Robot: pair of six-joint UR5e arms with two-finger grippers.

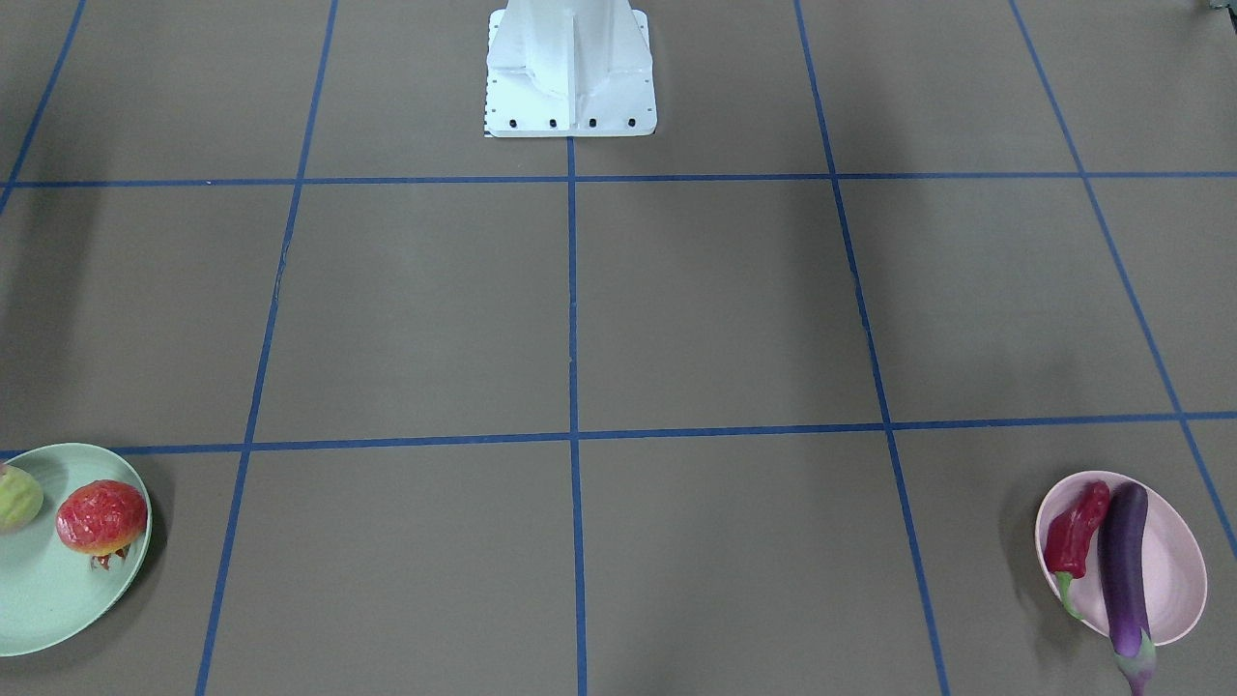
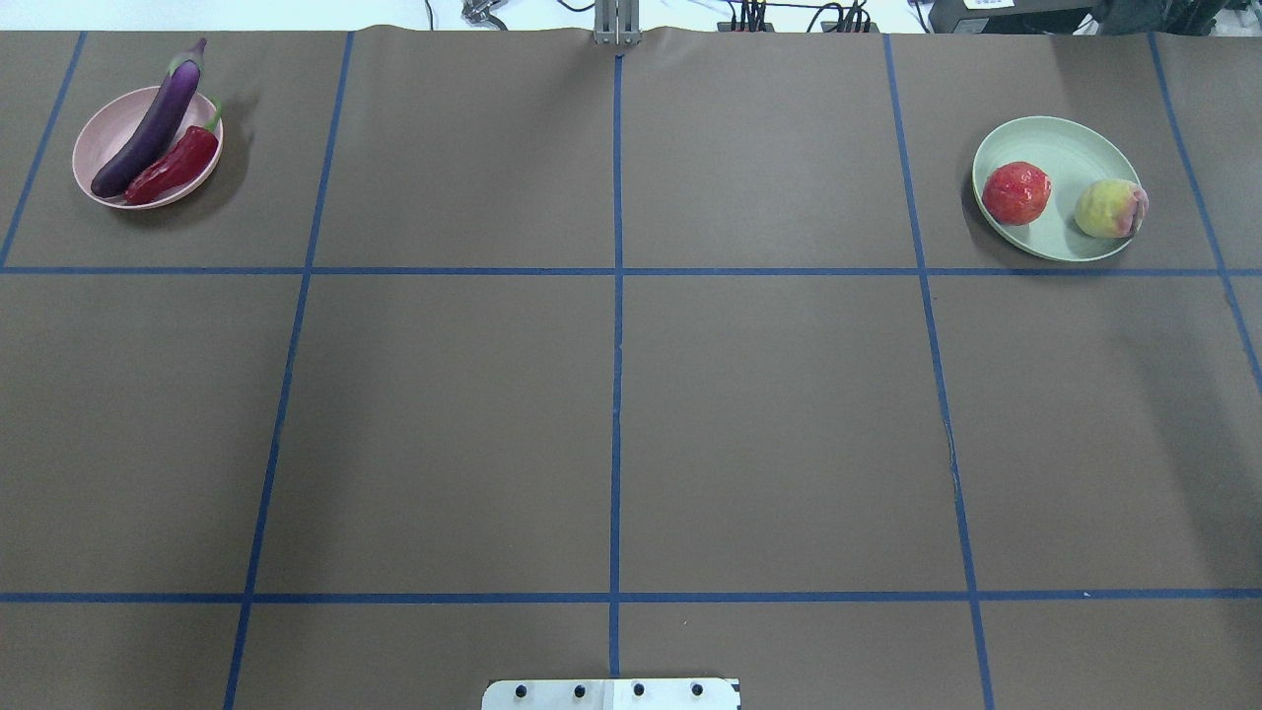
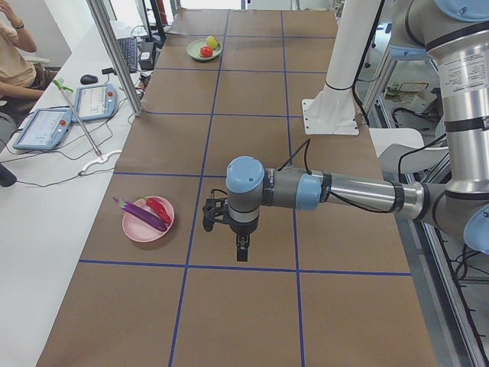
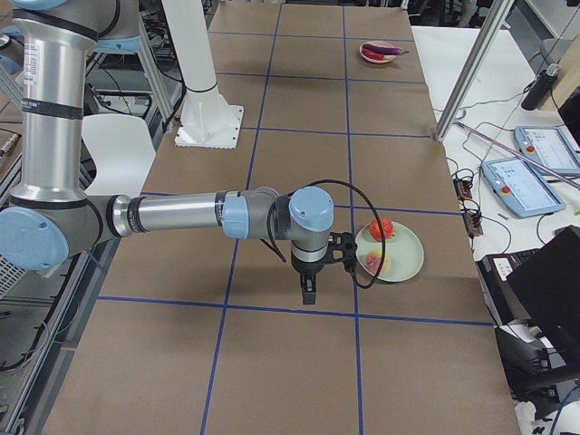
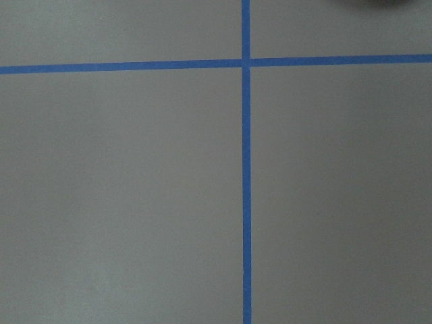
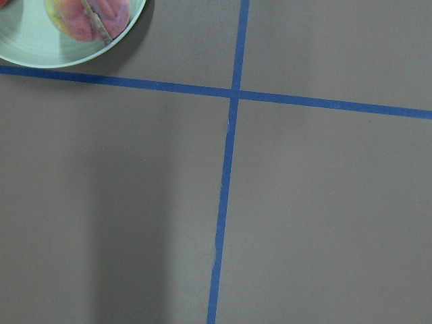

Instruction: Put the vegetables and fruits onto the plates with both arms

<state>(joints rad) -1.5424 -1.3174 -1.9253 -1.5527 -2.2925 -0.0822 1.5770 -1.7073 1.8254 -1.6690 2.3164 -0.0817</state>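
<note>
The pale pink plate (image 2: 108,128) at the table's far left holds the purple eggplant (image 2: 148,133) and the red chili pepper (image 2: 173,168) side by side. The eggplant's cap (image 1: 1133,662) sticks out over the rim. The mint green plate (image 2: 1070,148) at the far right carries the red-orange pomegranate-like fruit (image 2: 1016,192) and the pale peach (image 2: 1109,208). My left gripper (image 3: 241,252) hangs above bare table beside the pink plate (image 3: 141,229). My right gripper (image 4: 308,294) hangs beside the green plate (image 4: 403,258). Both show only in side views, so I cannot tell their state.
The white base mount (image 1: 570,72) stands at the robot's edge of the brown, blue-taped table. A side bench holds teach pendants (image 3: 46,126) and a person (image 3: 15,53) sits there. Aluminium posts (image 3: 114,53) rise along that edge.
</note>
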